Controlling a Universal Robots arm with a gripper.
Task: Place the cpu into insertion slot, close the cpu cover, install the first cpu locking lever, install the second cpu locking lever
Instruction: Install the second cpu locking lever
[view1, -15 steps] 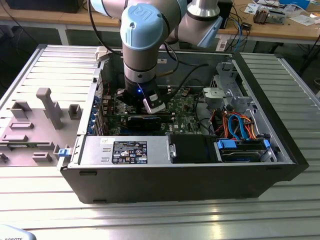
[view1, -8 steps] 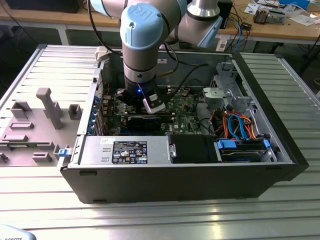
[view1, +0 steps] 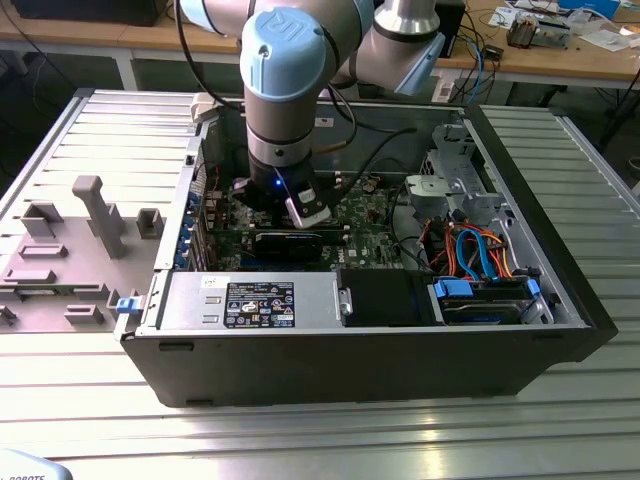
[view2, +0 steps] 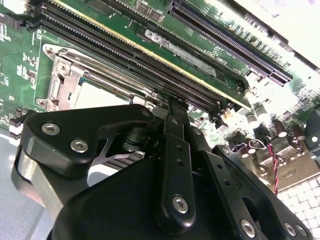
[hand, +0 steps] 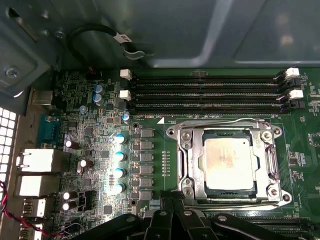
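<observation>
In the first wrist view the cpu (hand: 230, 162), a silver-grey square, lies in the insertion slot (hand: 186, 165) on the green board (hand: 150, 200). The cpu cover (hand: 265, 160) lies flat over it as a silver frame. Thin wire levers run along two opposite sides of the socket (hand: 220, 122) and lie low. My gripper (hand: 172, 200) is shut, its black tips right beside one socket corner, with nothing seen between them. In the second wrist view the gripper (view2: 172, 105) points at the board next to the socket (view2: 65, 75). In the exterior view the gripper (view1: 300, 210) reaches down into the open computer case.
Black memory slots (hand: 205, 92) run beside the socket. Capacitors (hand: 119, 155) and rear ports (hand: 37, 160) stand further off. A long black card (view1: 290, 242), the power supply (view1: 255, 300) and a drive cage with blue cables (view1: 480, 255) crowd the case. A grey fixture (view1: 70, 250) lies at the exterior view's left.
</observation>
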